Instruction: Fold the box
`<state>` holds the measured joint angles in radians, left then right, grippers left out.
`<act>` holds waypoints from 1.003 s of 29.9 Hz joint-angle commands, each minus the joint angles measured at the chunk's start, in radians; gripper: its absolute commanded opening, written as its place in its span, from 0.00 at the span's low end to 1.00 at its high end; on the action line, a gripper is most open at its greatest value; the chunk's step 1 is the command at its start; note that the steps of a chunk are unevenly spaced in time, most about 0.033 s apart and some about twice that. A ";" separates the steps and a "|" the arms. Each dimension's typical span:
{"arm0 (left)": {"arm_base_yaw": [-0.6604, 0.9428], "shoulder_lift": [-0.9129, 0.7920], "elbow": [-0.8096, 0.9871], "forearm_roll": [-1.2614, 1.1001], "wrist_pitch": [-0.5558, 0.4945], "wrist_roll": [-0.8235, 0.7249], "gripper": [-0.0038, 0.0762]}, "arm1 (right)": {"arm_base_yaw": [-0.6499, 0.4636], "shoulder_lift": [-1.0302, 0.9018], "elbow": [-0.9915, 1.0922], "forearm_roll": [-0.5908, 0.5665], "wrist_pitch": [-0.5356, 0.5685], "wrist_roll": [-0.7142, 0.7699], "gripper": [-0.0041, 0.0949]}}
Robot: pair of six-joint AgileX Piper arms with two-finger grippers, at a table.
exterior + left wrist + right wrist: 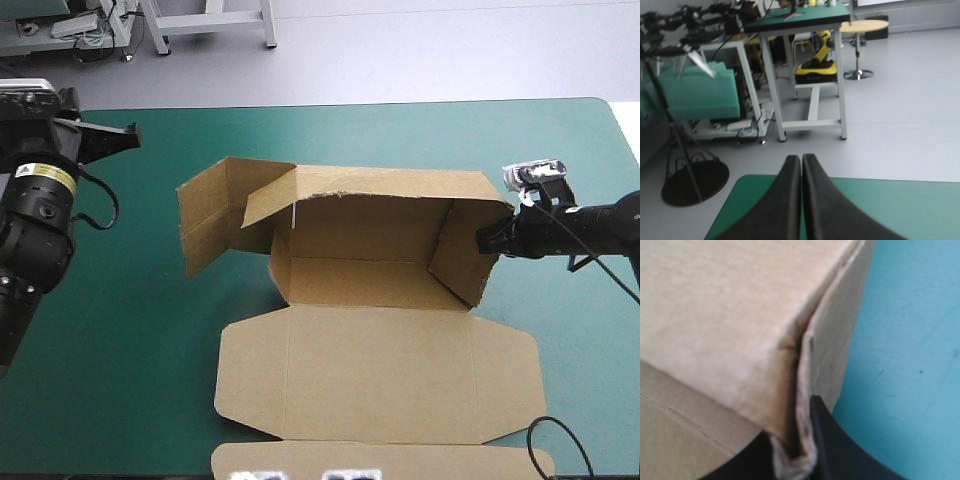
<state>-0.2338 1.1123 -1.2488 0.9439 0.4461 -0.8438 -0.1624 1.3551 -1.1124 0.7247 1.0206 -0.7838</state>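
Left gripper (130, 134) is raised over the far left corner of the teal-green cover (120, 340), well apart from the box (380, 375). In its wrist view the black fingers (782, 200) press together in one pointed arch with nothing between them, and the cover's far edge lies under them. The box sits mid-table, partly set up. Its left flap (205, 225) stands loose and is swung outward. The back wall (350, 240) is upright, and the wide lid panel lies flat toward the near edge. The right wall (458, 255) is raised and slants inward. Right gripper (492, 237) comes in at a downward slant from the right and meets that wall's upper far corner. In the right wrist view its fingers (835, 450) are all but together, clamped on the board's edge, with brown board ahead and cover beside it.
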 commanded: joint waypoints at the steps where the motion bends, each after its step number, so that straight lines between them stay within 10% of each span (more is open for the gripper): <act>1: 0.113 -0.016 -0.027 -0.177 -0.049 0.112 0.04 | 0.051 -0.027 -0.119 -0.045 0.093 0.136 0.04; 10: 0.348 0.019 -0.025 -0.745 0.126 0.540 0.04 | 0.281 0.096 -0.331 -0.342 0.198 0.577 0.04; 19: 0.447 0.095 -0.025 -1.116 0.337 0.868 0.04 | 0.373 0.310 -0.487 -0.358 0.153 0.611 0.04; 30: 0.456 0.184 -0.025 -1.162 0.509 0.920 0.04 | 0.379 0.480 -0.543 -0.419 0.021 0.706 0.17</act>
<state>0.2223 1.3124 -1.2470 -0.1921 0.9731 0.0751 0.2120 1.8487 -1.6315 0.3143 1.0643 -0.0940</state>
